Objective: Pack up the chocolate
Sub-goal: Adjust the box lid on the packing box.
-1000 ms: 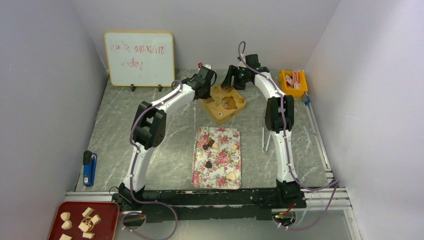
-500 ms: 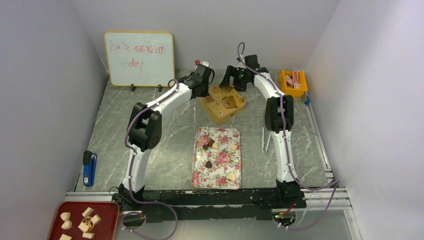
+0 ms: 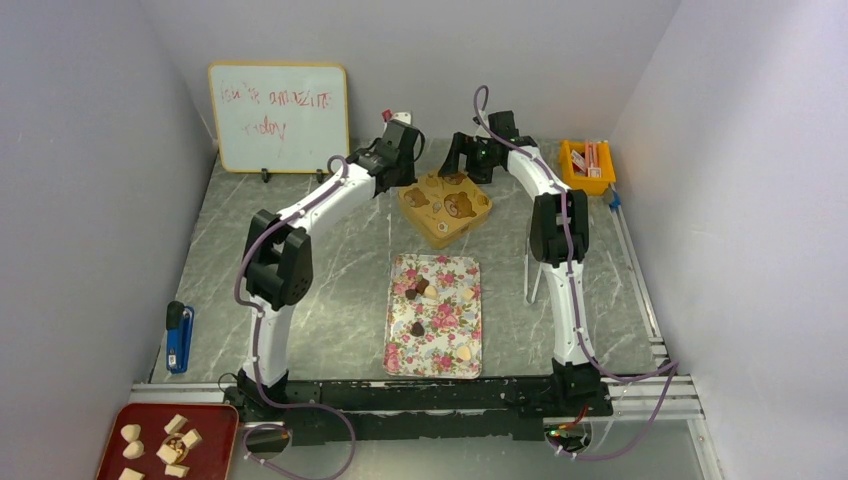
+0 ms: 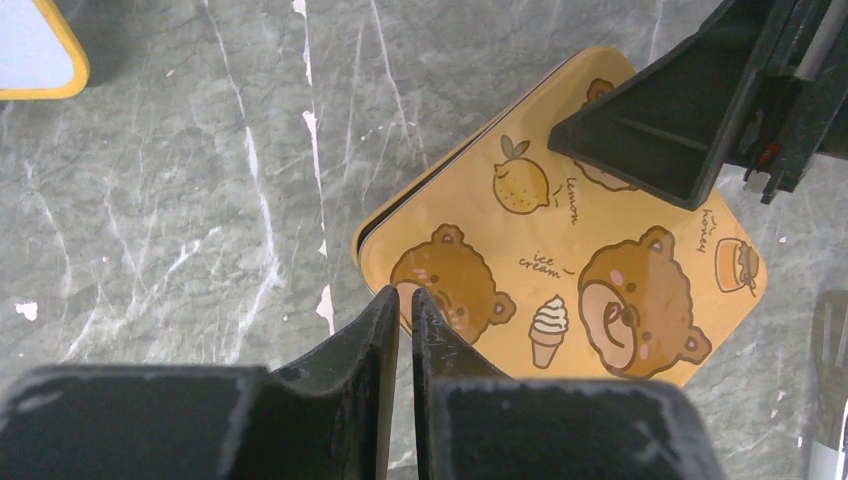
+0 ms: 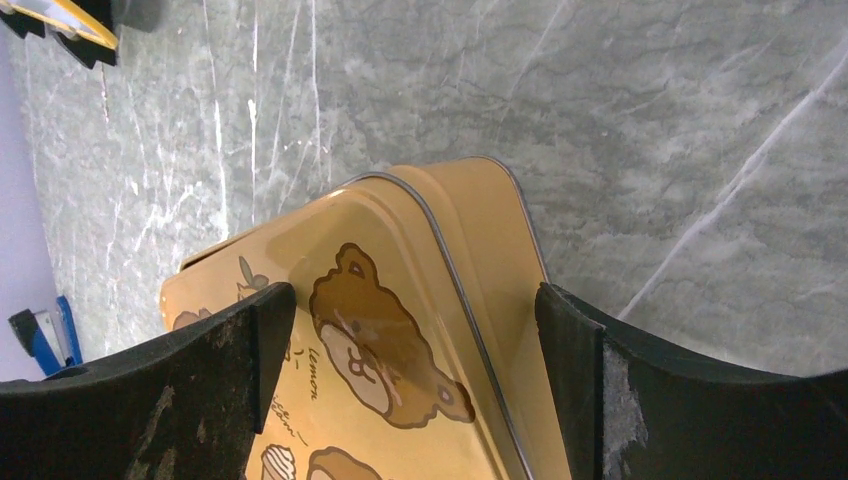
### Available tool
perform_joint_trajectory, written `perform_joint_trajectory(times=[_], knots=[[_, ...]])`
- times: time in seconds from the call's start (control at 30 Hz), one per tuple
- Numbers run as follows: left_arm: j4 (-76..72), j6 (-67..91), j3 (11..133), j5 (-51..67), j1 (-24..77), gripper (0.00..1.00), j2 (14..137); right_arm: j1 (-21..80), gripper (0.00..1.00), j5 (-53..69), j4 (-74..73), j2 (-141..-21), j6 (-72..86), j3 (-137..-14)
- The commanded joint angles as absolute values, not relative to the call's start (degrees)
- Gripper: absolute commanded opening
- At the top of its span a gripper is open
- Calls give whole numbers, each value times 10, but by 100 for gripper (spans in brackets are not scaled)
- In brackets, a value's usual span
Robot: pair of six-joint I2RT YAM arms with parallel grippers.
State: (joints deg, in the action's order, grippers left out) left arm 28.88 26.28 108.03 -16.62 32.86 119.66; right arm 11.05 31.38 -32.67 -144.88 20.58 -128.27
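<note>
Six chocolates [image 3: 417, 328] on one floral tray [image 3: 445, 270], table [image 3: 330, 260] centre. One yellow tin [image 4: 560, 270] near far edge — left gripper [image 4: 404, 300] clenched, empty; right gripper [image 5: 415, 300] spread wide above tin.

marble table [image 3: 340, 300], floral tray [image 3: 445, 342], yellow tin [image 3: 442, 226]

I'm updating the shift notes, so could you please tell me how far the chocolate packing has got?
Nothing looks packed: the chocolates lie on the floral tray. In hand, the open right tool straddles a corner of the bear tin, lid seemingly on; the left tool, nearly shut, is at its edge. Left: open the tin and move the chocolates in.
</note>
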Motion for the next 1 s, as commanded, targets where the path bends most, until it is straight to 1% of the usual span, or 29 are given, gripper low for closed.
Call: perform_joint_trajectory(times=[0.0, 0.73, 0.97], knots=[[272, 286, 1051, -181, 330, 15, 1156, 120, 93, 296, -327, -1407, 195, -1264], [254, 332, 989, -182, 329, 13, 1114, 118, 93, 289, -313, -1356, 201, -1281], [250, 367, 947, -169, 323, 11, 1093, 117, 93, 245, -302, -1321, 193, -1252]])
